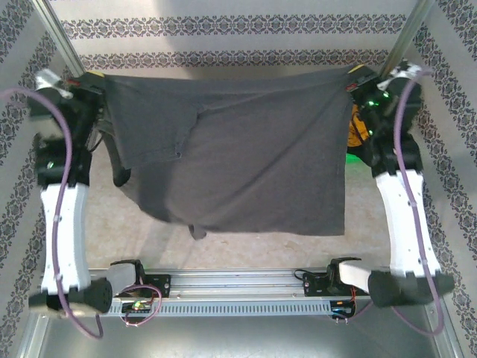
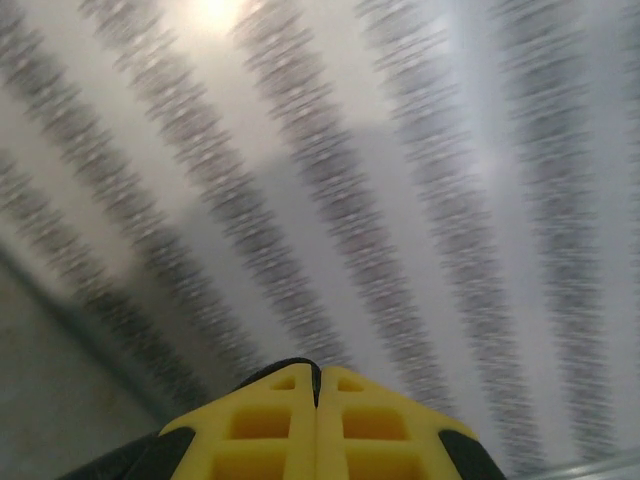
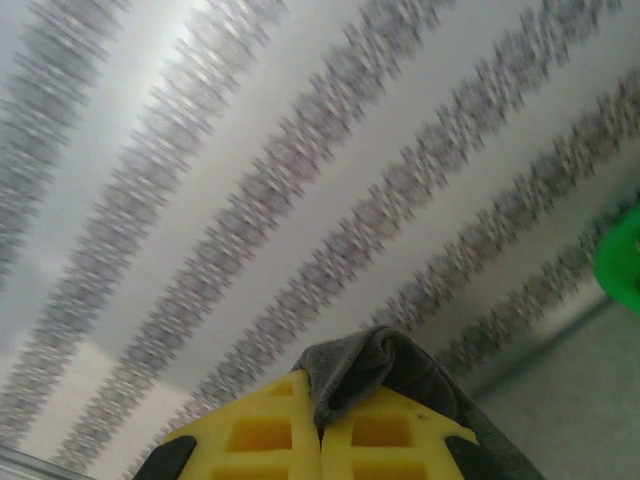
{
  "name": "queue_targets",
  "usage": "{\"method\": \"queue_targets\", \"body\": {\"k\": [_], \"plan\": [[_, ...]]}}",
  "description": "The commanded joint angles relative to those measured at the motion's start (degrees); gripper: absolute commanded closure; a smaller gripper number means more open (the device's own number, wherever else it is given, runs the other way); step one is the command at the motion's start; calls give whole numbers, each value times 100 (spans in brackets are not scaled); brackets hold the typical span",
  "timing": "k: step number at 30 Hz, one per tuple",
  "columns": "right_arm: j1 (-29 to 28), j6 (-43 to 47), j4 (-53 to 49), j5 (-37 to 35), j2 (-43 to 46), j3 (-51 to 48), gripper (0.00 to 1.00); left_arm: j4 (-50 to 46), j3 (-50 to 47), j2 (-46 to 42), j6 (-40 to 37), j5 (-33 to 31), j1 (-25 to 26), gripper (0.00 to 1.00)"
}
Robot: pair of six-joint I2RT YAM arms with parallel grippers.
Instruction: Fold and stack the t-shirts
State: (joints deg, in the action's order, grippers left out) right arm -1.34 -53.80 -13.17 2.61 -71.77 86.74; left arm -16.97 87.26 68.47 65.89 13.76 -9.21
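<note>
At the far side of the table [image 1: 261,250], you had the grey shirt [image 1: 246,156] stretched in the air between both arms, its hem hanging toward the near edge. Your left gripper [image 1: 91,83] was clamped on the left top corner, with only a thin dark edge showing between its pads [image 2: 270,420]. Your right gripper [image 1: 363,80] was clenched on a thicker bunch of cloth. The left hold looked slim, so a hard tug could have pulled that corner free. A flap on the left hung doubled over and could have creased in.

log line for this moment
left tool: shut on dark charcoal-grey cloth t-shirt | right tool: shut on it | shirt: hanging spread between them
</note>
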Motion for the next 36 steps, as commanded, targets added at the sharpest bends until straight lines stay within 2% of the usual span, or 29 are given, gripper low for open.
{"method": "queue_targets", "body": {"k": [1,6,10,14,18,21,26,28,29,31,32,34,36], "plan": [[-35,-162,363,400,-687,36,100,-63,-286,654,-293,313,-133,100],[-28,-350,562,775,-1999,865,100,593,24,1826,-206,692,-286,100],[57,-323,308,828,-2687,2043,100,657,1383,2507,-120,809,-433,100],[264,-416,36,759,-2864,3083,100,383,2873,2768,54,794,-676,100],[535,-523,-188,730,-2586,3331,100,-295,3721,2596,23,749,-909,100],[668,-502,-368,800,-2122,2835,100,-920,3363,2133,-105,702,-942,100],[682,-403,-648,635,-685,368,100,-1380,1045,731,-290,202,-942,99],[630,-448,-810,515,-70,-857,100,-1533,111,321,-400,87,-942,88],[606,-476,-942,496,137,-1352,98,-1629,-203,222,-508,98,-942,79],[527,-433,-1397,387,451,-2307,64,-1874,-1010,60,-706,84,-925,63],[498,-401,-1553,304,552,-2690,50,-1933,-1383,-12,-791,-15,-898,56],[478,-387,-1849,113,699,-3435,34,-2027,-2181,-140,-990,-241,-876,41],[437,-234,-2126,-74,754,-3797,28,-1999,-2772,-215,-1196,-295,-824,35]]}}
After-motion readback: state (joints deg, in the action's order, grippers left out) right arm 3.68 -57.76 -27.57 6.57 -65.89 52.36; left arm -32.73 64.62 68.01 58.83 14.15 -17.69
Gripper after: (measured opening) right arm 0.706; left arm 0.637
